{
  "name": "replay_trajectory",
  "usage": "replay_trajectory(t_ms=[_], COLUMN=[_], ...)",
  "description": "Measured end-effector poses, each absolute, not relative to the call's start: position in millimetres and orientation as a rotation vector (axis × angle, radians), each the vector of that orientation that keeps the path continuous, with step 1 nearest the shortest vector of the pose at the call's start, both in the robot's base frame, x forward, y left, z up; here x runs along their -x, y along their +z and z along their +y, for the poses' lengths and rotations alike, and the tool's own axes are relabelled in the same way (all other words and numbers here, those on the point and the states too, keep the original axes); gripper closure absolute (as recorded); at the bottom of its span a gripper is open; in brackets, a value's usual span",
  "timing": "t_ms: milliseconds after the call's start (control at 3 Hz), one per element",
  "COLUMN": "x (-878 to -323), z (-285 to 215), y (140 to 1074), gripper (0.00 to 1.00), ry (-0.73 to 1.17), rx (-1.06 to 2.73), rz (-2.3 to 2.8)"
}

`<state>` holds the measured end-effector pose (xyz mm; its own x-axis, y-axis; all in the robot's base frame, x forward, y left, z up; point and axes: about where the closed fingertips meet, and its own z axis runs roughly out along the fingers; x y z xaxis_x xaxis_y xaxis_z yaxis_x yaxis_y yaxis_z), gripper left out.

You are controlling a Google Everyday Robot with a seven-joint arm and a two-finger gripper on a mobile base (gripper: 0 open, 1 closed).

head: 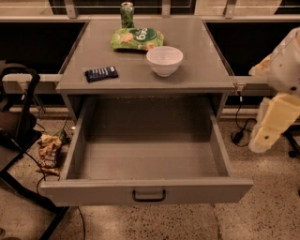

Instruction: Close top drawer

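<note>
Speckled stone floor (262,211) runs under a grey cabinet (206,70) with a flat matte top; on the top sit a green can (126,14), a crinkled green snack bag (137,38), a round white bowl (164,60) and a dark flat packet (101,73); the top drawer (93,191) stands pulled far out, its plain front bearing a small dark loop handle (148,195); a crumpled chip bag (48,154) lies by its left side; the cream gripper (262,138) hangs right of the drawer, apart from it, and I cannot tell its state.
</note>
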<state>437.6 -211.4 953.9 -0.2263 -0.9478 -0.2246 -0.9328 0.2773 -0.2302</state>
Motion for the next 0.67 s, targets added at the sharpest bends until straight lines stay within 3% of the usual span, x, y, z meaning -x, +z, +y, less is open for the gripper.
replay_trajectory(t_ms=[667], x=[-400], z=[-181], y=[850], gripper=[0.43], ry=[0.089], rx=[1.638], rz=[2.231])
